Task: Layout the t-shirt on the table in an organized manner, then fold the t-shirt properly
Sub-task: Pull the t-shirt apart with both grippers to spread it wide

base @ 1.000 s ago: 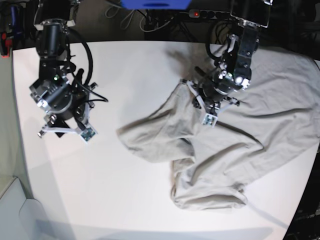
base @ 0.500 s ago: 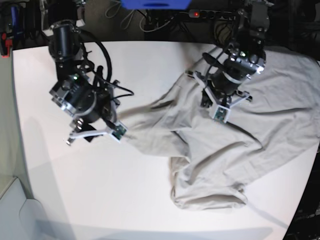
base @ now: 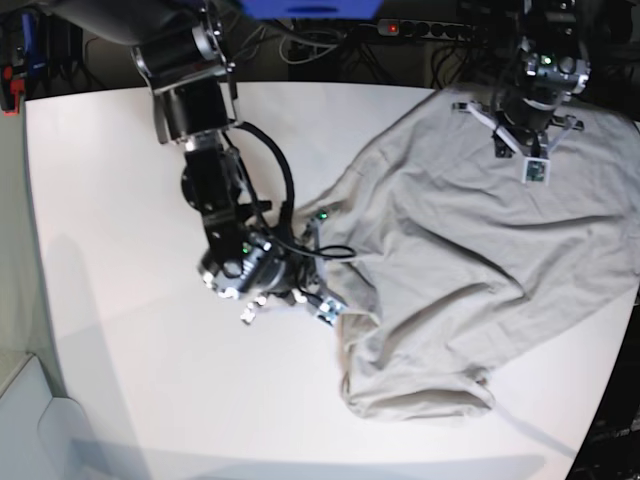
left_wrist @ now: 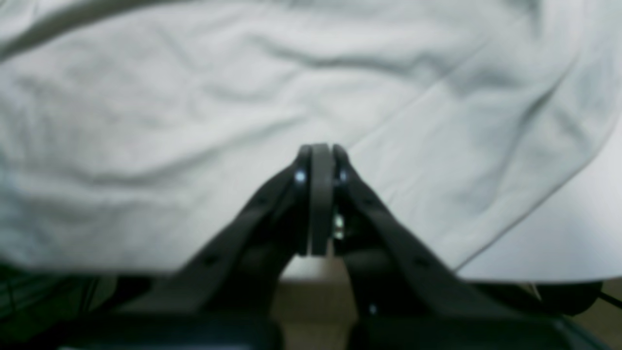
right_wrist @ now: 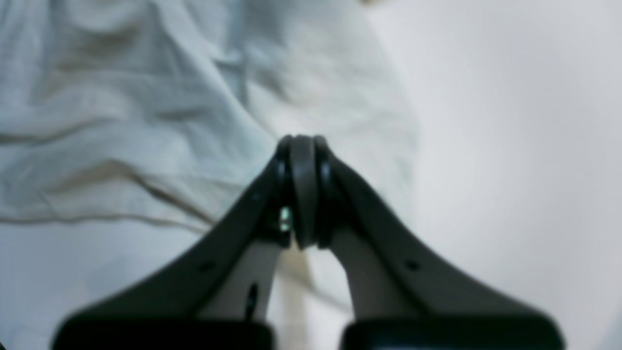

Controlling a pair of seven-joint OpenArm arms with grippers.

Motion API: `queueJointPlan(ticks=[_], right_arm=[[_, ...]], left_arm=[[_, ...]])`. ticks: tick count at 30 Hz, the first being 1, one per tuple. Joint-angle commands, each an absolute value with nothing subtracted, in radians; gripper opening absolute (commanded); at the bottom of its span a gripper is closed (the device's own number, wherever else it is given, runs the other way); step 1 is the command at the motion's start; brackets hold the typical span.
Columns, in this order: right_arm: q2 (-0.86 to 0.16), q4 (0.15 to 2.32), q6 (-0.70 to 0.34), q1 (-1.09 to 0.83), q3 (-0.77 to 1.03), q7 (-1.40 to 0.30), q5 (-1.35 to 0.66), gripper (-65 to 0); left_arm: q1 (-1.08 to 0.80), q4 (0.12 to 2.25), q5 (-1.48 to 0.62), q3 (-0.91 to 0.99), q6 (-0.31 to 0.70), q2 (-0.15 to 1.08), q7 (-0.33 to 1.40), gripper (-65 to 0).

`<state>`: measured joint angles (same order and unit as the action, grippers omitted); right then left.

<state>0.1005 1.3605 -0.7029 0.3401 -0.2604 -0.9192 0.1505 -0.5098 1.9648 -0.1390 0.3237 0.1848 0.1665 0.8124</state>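
Both arms have shifted: from the base view, the right gripper (base: 300, 290) now reaches the t-shirt (base: 470, 250) edge at 9 o'clock, its tips hidden; the left gripper (base: 527, 150) is at 1 o'clock, raised above the t-shirt. Left wrist view, blurred: fingers clenched together over cloth. Right wrist view: fingers clenched; whether they pinch fabric, I can't tell.

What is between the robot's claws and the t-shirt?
Nothing visible. The right gripper is shut right at the t-shirt's edge, and the left gripper is shut raised above the cloth; whether either pinches fabric is unclear.
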Motion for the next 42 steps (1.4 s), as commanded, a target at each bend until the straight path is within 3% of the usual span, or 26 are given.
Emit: queueJointPlan(ticks=[1, 8, 23, 31, 36, 42], right_arm=[[0.111, 1.330, -0.698, 0.398, -0.259, -0.872, 0.145, -65.0], [0.079, 0.983, -0.698, 0.506, -0.096, -0.699, 0.145, -65.0], [-0.191, 0.960, -0.698, 0.447, 0.275, -0.684, 0.145, -65.0], [-0.239, 1.199, -0.698, 0.444, 0.463, -0.825, 0.145, -65.0], [-0.166, 1.400, -0.698, 0.409, 0.446, -0.928, 0.145, -65.0], [-0.140, 1.535, -0.698, 0.358, 0.300, -0.989, 0.145, -65.0]], left_arm=[[-0.522, 1.985, -0.143, 0.335, 0.183, 0.173, 0.796, -64.9], [-0.573, 1.983, -0.145, 0.432, 0.183, 0.173, 0.786, -64.9], [-0.495, 1.974, -0.143, 0.443, 0.183, 0.180, 0.797, -64.9], [-0.450, 1.942, -0.142, 0.440, 0.183, 0.177, 0.797, -64.9], [-0.392, 1.862, -0.143, 0.364, 0.183, 0.173, 0.797, -64.9], [-0.346, 1.771, -0.134, 0.274, 0.182, 0.151, 0.797, -64.9]])
